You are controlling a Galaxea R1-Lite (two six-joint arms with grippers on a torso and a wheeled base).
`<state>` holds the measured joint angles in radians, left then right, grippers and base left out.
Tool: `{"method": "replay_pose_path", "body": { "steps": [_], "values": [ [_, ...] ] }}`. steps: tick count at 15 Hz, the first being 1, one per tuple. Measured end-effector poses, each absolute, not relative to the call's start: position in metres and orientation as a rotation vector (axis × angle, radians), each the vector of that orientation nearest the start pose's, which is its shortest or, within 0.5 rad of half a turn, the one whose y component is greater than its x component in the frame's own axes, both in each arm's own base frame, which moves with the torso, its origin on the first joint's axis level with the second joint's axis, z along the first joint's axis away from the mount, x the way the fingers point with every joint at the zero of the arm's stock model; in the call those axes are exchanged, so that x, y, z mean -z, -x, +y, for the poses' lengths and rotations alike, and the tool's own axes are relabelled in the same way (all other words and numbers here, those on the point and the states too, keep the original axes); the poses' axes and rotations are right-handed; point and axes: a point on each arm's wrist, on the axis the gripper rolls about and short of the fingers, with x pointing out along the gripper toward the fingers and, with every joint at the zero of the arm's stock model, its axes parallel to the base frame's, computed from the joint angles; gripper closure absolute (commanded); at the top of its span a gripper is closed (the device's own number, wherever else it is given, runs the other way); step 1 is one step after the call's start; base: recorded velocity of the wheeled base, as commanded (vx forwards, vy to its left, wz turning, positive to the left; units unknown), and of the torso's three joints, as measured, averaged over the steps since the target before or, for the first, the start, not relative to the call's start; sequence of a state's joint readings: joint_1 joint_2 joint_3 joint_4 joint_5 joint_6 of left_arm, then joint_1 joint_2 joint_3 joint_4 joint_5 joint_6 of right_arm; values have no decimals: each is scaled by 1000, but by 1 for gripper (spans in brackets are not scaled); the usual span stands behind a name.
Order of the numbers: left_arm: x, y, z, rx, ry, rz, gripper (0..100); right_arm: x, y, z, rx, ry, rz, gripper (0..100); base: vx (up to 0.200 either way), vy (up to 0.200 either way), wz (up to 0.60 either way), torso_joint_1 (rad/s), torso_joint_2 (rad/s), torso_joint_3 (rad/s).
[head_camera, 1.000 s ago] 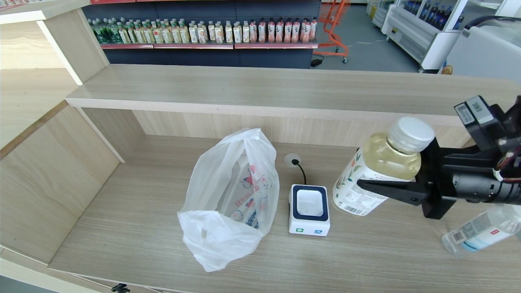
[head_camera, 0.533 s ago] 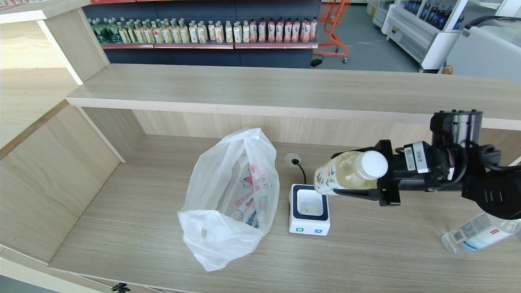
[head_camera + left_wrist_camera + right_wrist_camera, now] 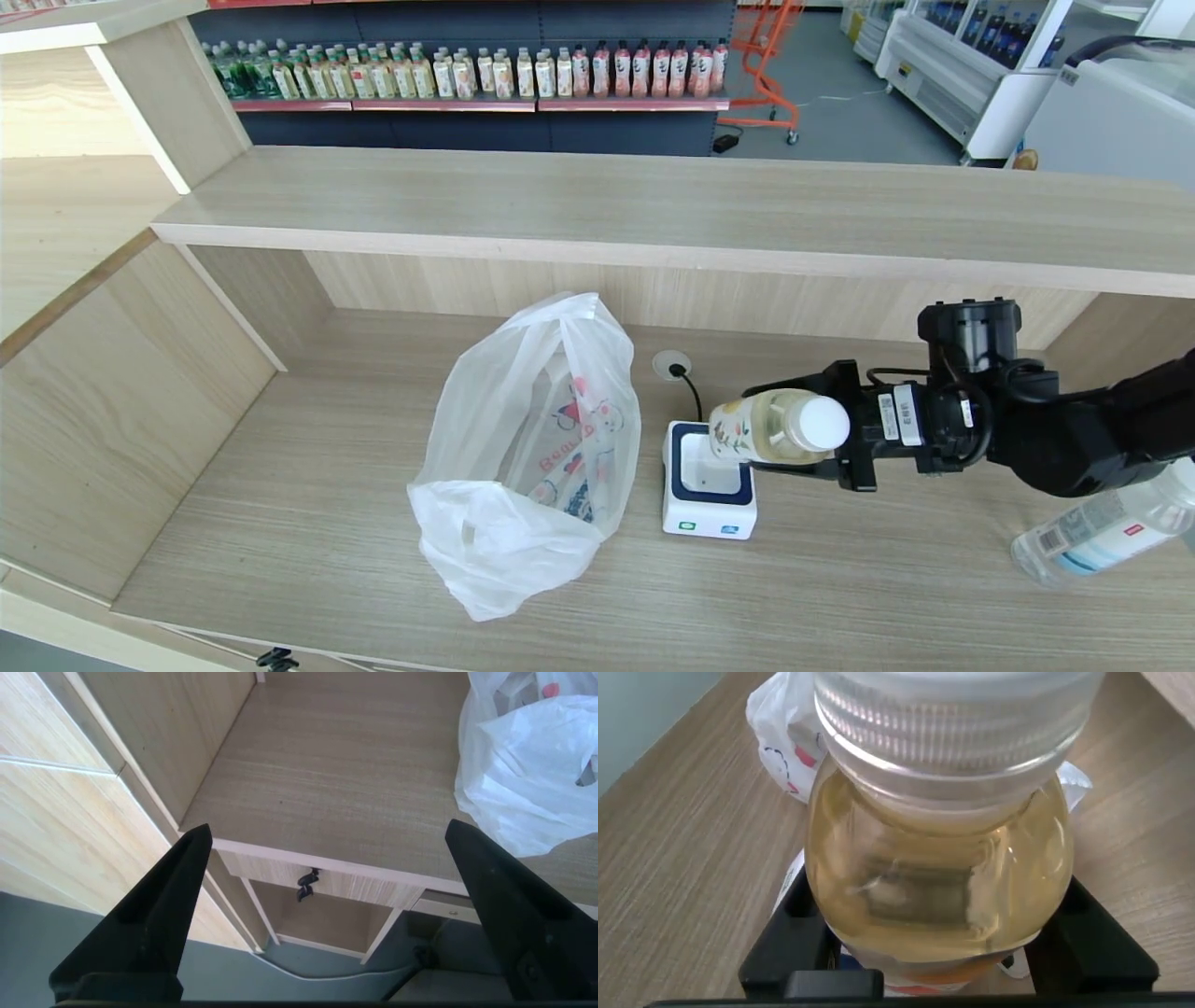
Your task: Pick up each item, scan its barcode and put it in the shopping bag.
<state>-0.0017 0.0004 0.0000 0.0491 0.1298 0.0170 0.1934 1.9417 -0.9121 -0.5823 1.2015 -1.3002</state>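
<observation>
Gripping the tea bottle [image 3: 775,429] sideways in the right tool [image 3: 758,427], arm level from the right, just over the scanner [image 3: 695,509], shopping bag [image 3: 523,457] just beside, water bottle [image 3: 1102,532] standing at the worktop's [image 3: 840,579] right edge, and holding the left tool [image 3: 327,833] spread wide off the near edge.

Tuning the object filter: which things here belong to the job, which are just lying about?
Job: tea bottle in right end effector, scanner, shopping bag, clear water bottle.
Lying about: cable grommet, shelved drinks, orange cart, freezers.
</observation>
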Motion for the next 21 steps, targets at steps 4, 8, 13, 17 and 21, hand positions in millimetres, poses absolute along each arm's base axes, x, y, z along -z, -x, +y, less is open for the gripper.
{"method": "replay_pose_path", "body": {
  "steps": [4, 8, 13, 17, 21],
  "values": [
    [-70, 23, 3, -128, -20, 51, 0, -121, -344, 101, -1428, 833, -528, 100, 0, 0, 0, 0, 0, 0],
    [-70, 23, 3, -128, -20, 51, 0, -111, -352, 117, -1458, 857, -590, 100, 0, 0, 0, 0, 0, 0],
    [-70, 23, 3, -128, -20, 51, 0, -112, -355, 120, -1459, 859, -597, 100, 0, 0, 0, 0, 0, 0],
    [-70, 23, 3, -128, -20, 51, 0, -152, -345, 114, -1452, 705, -486, 100, 0, 0, 0, 0, 0, 0],
    [-70, 23, 3, -128, -20, 51, 0, -216, -317, 80, -1396, 336, -213, 100, 0, 0, 0, 0, 0, 0]
  ]
}}
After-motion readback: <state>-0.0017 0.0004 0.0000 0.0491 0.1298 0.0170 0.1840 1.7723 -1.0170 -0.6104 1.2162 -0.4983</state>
